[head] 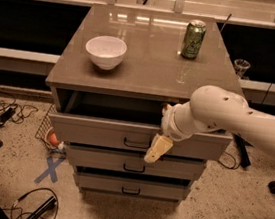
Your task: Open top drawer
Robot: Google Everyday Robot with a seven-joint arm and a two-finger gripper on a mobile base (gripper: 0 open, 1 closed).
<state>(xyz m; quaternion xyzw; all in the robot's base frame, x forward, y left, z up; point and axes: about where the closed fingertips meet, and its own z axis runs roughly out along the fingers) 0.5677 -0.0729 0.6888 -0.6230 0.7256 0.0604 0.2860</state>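
Cabinet [59, 100] of three grey-taupe drawers stood in the middle of a speckled floor [6, 185], under a glossy brown tabletop [148, 65]. A thick white robot arm [237, 117] reached in from the right edge and crossed the cabinet's front right corner.

The top drawer [99, 132], the widest and tallest of the three, stood partly pulled out. Its flat front sat forward of the cabinet face, with a dark gap open between it and the tabletop. The middle drawer [96, 157] and the bottom drawer [103, 181] lay narrower and shallower below it, each set further back than the one above.

On the tabletop a white bowl [106, 51] stood upright to the left. A green can [193, 39] stood upright to the right and further back, well apart from the bowl.

The tan claw [151, 155] hung from the arm's wrist in front of the top drawer's face, tilted down and to the left. It sat just right of the small black handle [136, 143], its tip reaching the drawer's lower edge. The claw was wide open; whether it touched the drawer front could not be told.

A blue taped cross [49, 169] marked the floor left of the cabinet, with black cables [6, 112] lying near it.
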